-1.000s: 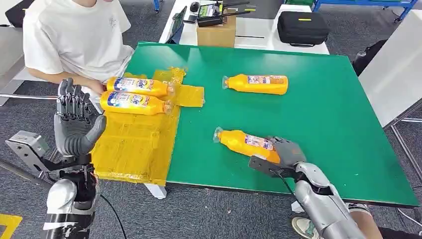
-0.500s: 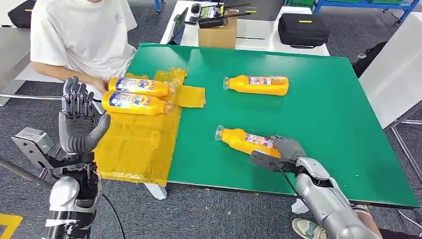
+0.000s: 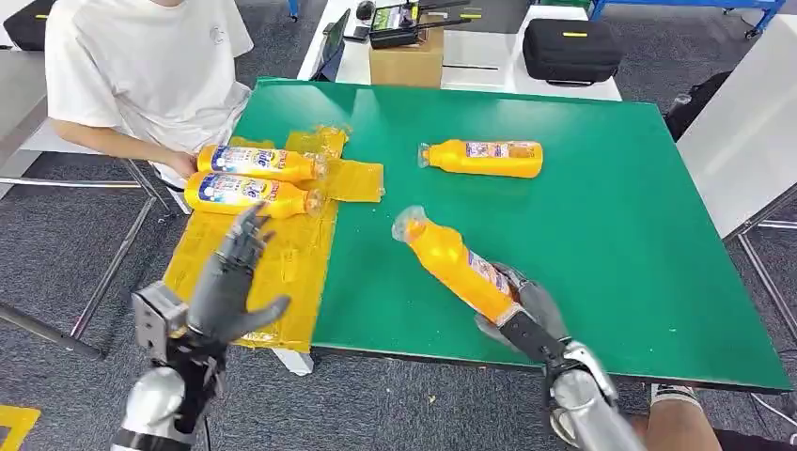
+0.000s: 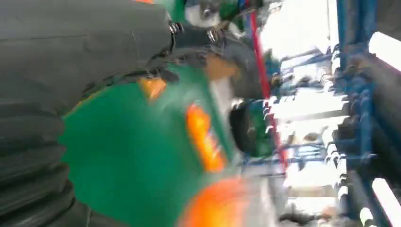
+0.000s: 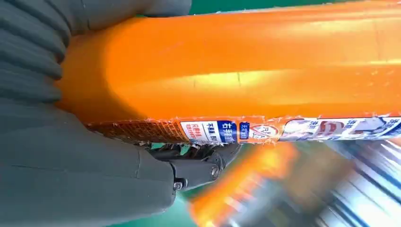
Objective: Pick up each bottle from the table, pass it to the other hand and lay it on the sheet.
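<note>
Bottle [image 3: 456,266] orientation governs the coming handover. The bottle is gripped at its base end by the right hand [image 3: 526,310], whose fingers are wrapped around the body, as is confirmed in the right wrist view, where the fingers [image 5: 198,163] are closed beneath the label. The bottle is raised off the table [image 3: 601,216] near the front edge, and its long axis is tilted, with the capped neck directed up and toward the sheet [image 3: 254,263] at the table's left edge. The left hand [image 3: 230,282] is held over the front part of the sheet, fingers spread and holding nothing, well apart from the neck. The neck end is judged to be the free end nearest the left hand. Two bottles [image 3: 249,178] lie on the sheet's far part; another bottle [image 3: 484,158] lies toward the far edge.
</note>
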